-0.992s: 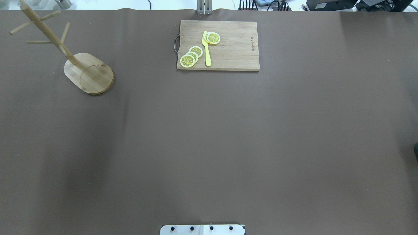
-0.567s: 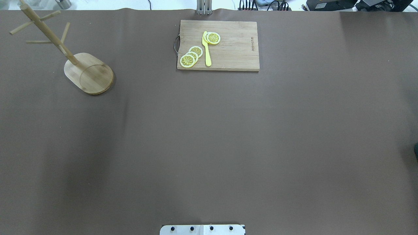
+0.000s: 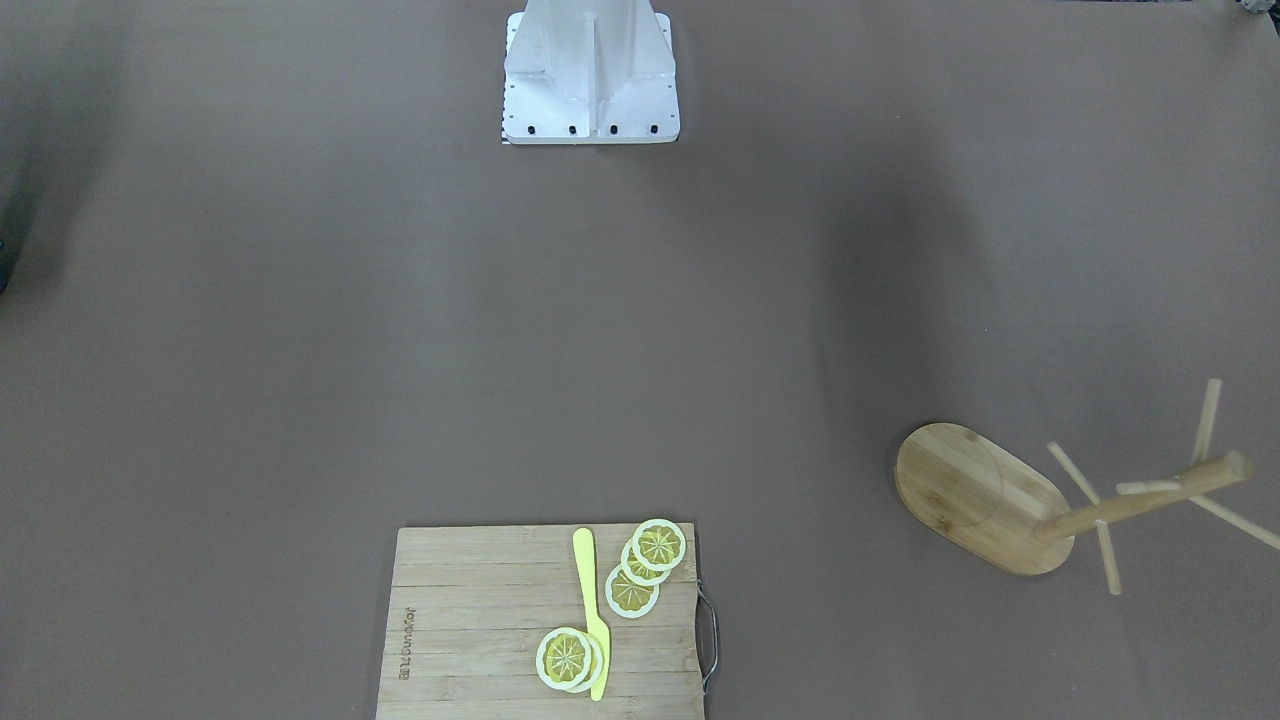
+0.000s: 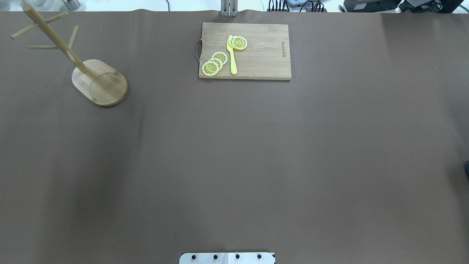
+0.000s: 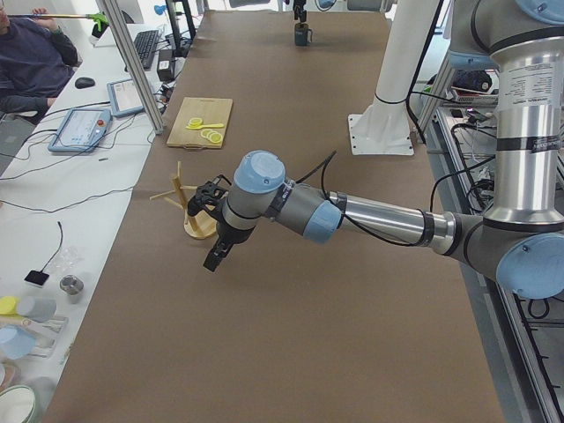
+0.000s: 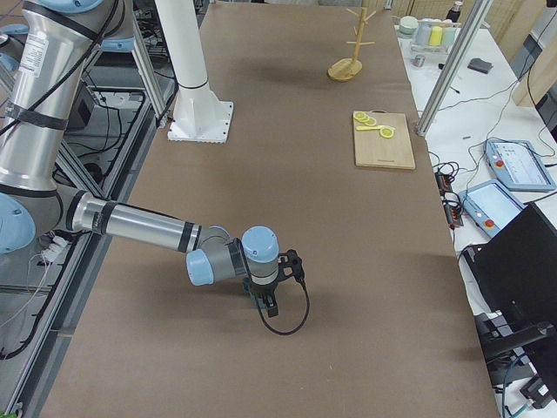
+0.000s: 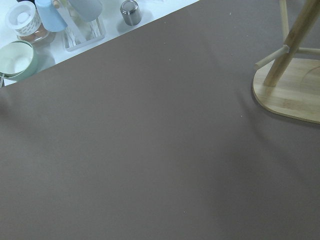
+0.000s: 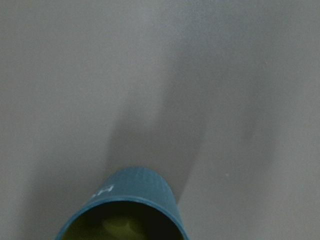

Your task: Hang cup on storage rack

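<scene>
The storage rack stands at the table's far left, its post and pegs bare; it also shows in the left wrist view. The cup, blue-grey and ribbed with a yellow inside, fills the bottom of the right wrist view, no fingers in sight. In the exterior left view the cup is at the table's far end under the right gripper. My left gripper hangs above the table just beside the rack. Whether either gripper is open or shut, I cannot tell.
A wooden cutting board with lemon slices and a yellow knife lies at the far middle. Cups and containers sit on the white bench past the table's left end. A person sits at the far left corner.
</scene>
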`<action>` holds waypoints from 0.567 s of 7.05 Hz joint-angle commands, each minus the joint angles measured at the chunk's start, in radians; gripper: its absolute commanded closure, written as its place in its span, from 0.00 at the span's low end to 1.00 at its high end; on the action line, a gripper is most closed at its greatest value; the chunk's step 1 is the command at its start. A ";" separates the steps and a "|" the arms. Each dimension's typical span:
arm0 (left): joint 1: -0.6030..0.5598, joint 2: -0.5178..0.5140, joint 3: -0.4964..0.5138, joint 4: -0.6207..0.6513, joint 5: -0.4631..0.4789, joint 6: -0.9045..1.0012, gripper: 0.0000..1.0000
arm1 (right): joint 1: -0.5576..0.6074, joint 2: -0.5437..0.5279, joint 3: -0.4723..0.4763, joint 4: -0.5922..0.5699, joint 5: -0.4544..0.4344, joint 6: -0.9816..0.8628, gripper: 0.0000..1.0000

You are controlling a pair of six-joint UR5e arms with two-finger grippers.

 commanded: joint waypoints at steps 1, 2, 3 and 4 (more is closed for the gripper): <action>0.000 0.000 0.000 -0.001 0.000 0.001 0.01 | -0.007 0.000 -0.029 0.017 -0.002 0.008 0.22; 0.000 0.000 0.001 -0.001 0.000 -0.001 0.01 | -0.007 0.006 -0.047 0.022 -0.004 0.006 0.62; 0.000 0.000 0.003 -0.001 0.000 0.001 0.01 | -0.007 0.010 -0.052 0.024 -0.001 0.005 0.86; 0.000 0.000 0.001 -0.001 0.000 0.001 0.01 | -0.007 0.010 -0.052 0.046 0.001 0.005 1.00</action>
